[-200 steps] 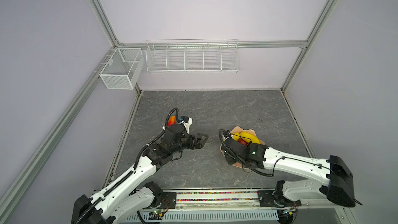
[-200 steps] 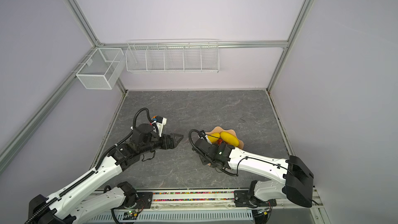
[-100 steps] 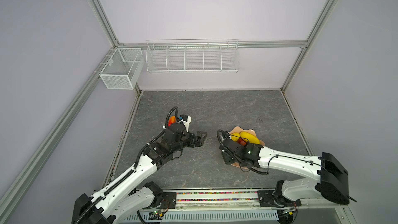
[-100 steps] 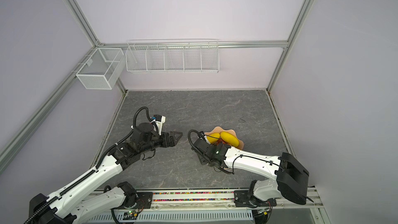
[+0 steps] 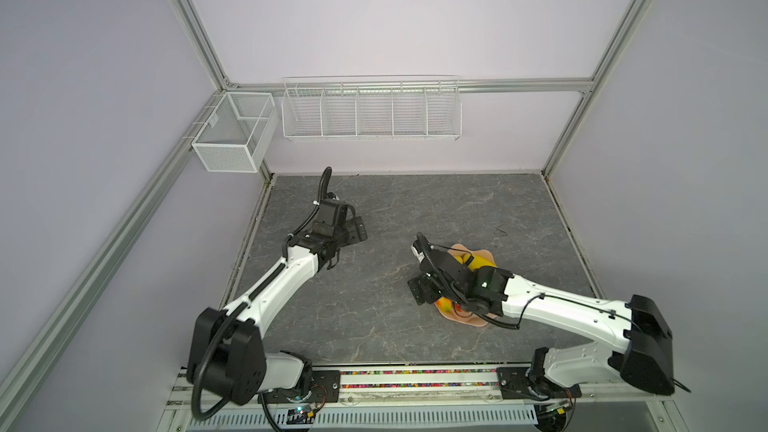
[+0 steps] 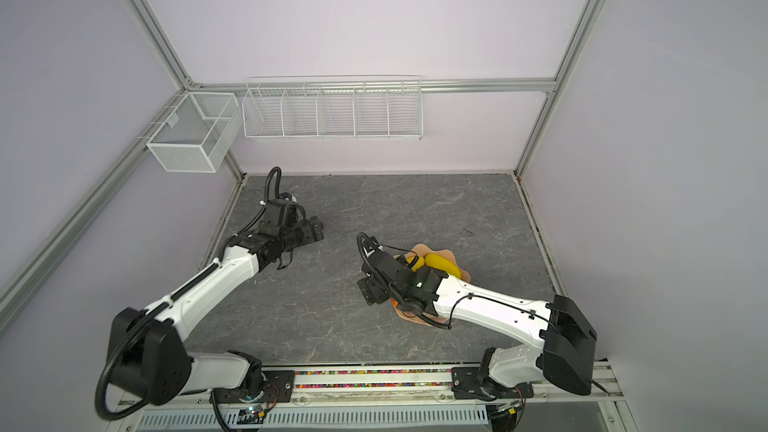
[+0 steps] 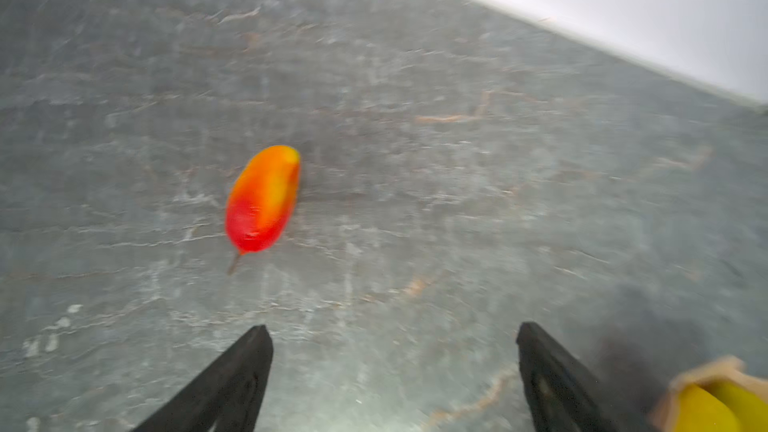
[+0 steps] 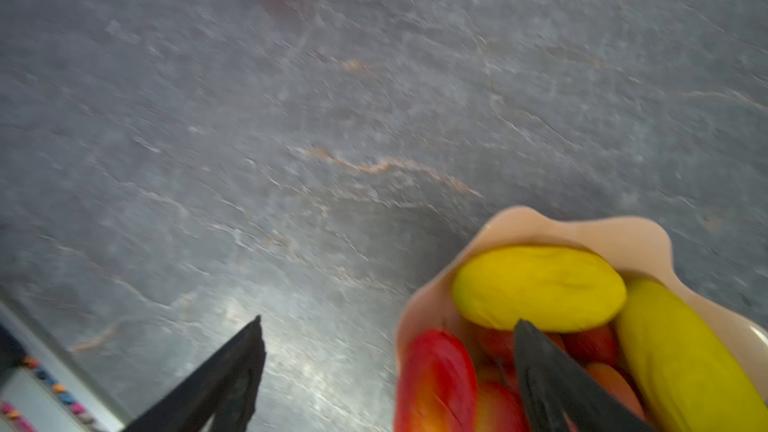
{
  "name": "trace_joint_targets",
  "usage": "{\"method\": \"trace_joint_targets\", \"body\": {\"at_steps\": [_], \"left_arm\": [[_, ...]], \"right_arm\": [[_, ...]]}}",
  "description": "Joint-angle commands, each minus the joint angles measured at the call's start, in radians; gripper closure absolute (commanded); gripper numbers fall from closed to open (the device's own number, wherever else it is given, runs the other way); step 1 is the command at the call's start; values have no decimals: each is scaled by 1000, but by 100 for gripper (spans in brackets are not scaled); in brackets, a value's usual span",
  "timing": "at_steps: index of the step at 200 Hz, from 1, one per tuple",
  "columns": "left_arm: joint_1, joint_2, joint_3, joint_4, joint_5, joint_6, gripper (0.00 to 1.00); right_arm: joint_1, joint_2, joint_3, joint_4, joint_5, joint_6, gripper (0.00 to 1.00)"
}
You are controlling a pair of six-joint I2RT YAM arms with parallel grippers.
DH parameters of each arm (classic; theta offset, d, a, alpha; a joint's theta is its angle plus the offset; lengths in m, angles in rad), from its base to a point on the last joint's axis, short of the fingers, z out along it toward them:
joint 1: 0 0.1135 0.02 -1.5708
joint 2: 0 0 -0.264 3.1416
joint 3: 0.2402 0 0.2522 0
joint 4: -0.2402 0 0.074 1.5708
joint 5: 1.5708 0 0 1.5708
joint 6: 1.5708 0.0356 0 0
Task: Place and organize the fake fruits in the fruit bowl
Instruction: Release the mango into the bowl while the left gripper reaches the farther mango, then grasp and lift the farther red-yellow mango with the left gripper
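A red-orange mango-like fruit lies on the grey table ahead of my open left gripper, apart from its fingers; in both top views the left arm hides it. The peach-pink fruit bowl holds two yellow fruits, a second red-orange fruit at its near rim and several round red fruits. My right gripper is open: one finger hangs over the bowl, the other over the table. In both top views it hovers at the left edge of the bowl.
Two white wire baskets hang on the walls, one at the back and one at the back left. My left gripper is at the table's left side. A rail with coloured dots runs along the front edge.
My right gripper has gone from shut to open beside the bowl. The left arm has swung back and to the left, away from the bowl.
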State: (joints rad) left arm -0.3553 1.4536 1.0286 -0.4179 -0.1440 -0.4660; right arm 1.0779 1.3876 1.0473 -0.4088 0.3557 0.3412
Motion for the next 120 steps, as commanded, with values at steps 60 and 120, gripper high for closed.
{"method": "trace_joint_targets", "body": {"at_steps": [60,120], "left_arm": [[90,441,337,-178,-124,68,11],[112,493,340,-202,-149,88,19]], "right_arm": [[-109,86,8,154,-286,-62,12],[-210,38,-72,169,-346,-24,12]]}}
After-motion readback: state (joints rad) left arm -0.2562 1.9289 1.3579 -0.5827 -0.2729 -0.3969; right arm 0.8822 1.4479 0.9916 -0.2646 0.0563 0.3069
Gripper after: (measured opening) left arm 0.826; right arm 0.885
